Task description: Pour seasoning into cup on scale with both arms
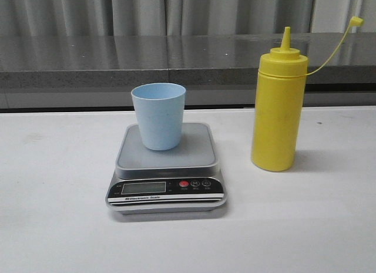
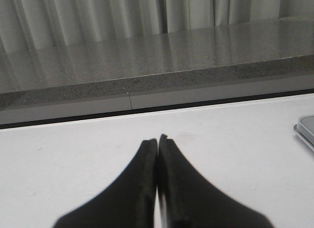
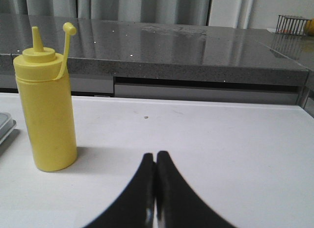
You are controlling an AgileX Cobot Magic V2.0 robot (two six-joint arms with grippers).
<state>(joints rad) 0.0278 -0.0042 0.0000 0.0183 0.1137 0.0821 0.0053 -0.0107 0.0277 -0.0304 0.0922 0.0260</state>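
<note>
White table: seasoning apart from closed right hand.

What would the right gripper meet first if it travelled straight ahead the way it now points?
Probably nothing on the table: the closed right gripper points over bare white tabletop toward the grey stone counter ledge. The tall yellow plastic squeeze bottle stands off to one side of that line, though depth is uncertain.
</note>
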